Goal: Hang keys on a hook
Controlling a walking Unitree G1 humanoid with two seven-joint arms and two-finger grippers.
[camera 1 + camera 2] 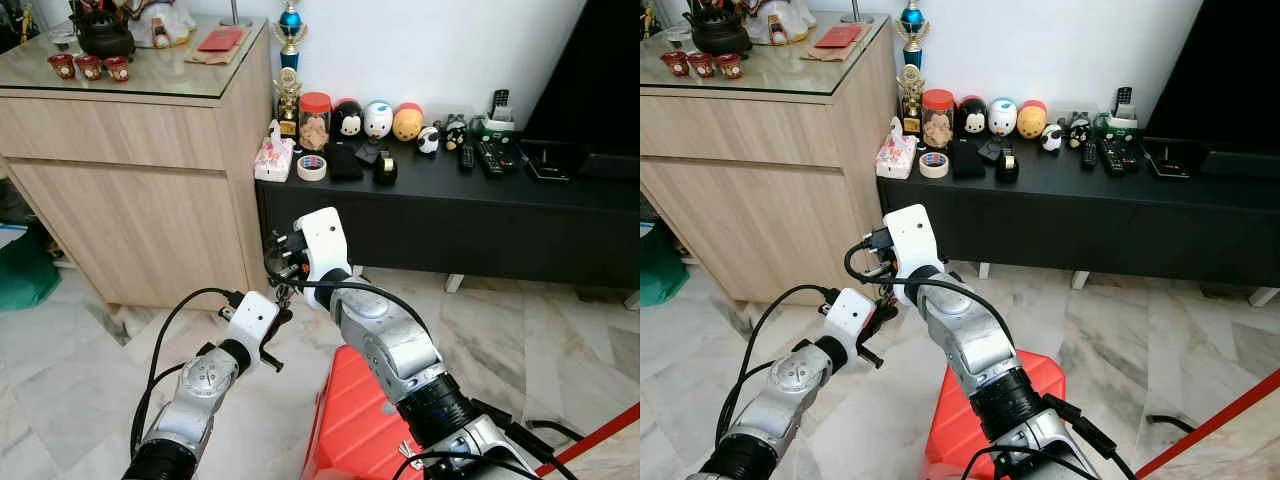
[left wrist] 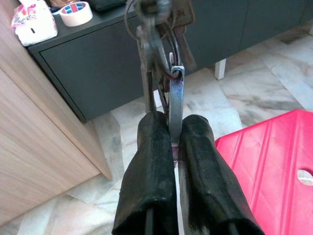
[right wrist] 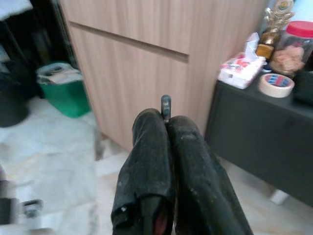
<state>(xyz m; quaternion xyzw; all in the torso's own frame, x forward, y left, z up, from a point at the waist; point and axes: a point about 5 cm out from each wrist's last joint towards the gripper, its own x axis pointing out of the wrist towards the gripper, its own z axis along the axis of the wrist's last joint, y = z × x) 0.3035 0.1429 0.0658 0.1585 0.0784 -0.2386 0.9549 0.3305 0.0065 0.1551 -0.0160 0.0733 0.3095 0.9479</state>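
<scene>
A bunch of keys on a ring hangs in mid-air between my two grippers, in front of the wooden cabinet's corner. My left gripper is shut on the flat blade of one key, and the ring and other keys stand past its fingertips. From the head camera, that gripper sits just under the keys. My right gripper comes in from above them. It is shut on a small dark metal piece of the bunch, which sticks out between its fingertips.
A wooden cabinet with a glass top stands at left. A black low console carries jars, figurines, a tape roll and remotes. A red plastic stool is below my right arm, and a green bin sits on the marble floor.
</scene>
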